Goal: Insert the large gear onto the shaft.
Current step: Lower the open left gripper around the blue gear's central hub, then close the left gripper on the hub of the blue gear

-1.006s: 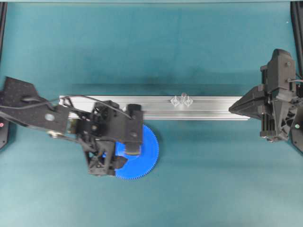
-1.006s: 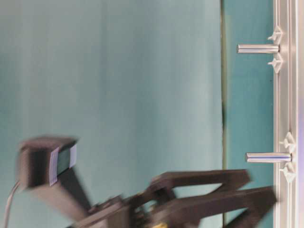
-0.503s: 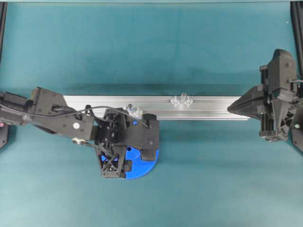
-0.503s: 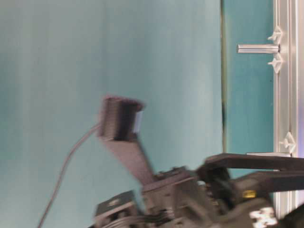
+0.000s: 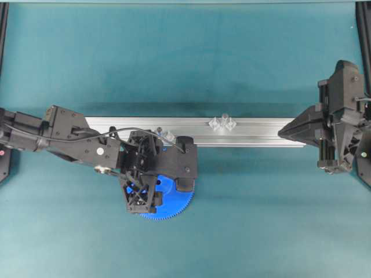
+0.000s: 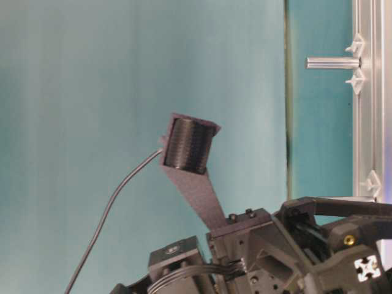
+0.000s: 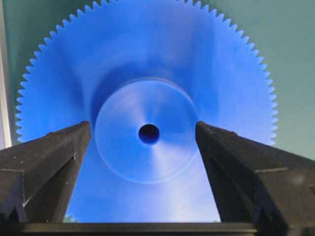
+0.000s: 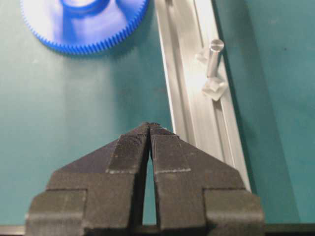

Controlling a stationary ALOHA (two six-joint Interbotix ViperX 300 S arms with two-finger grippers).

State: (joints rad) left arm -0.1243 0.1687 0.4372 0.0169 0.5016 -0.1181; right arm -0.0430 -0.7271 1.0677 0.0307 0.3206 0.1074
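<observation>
Gear inventory: we are finding the large gear (image 7: 147, 98) lying flat beside the rail (image 5: 255, 132), our left gripper (image 7: 142, 147) gaping wide astride its hub, gripping nothing; right gripper (image 8: 149, 130) sitting closed, empty.

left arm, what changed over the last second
The left gripper came down over the large gear; its open fingers now flank the hub without gripping. The gear, rail, shaft and shut right gripper stayed put.

Blue large gear (image 7: 147, 98) flat on mat
</observation>
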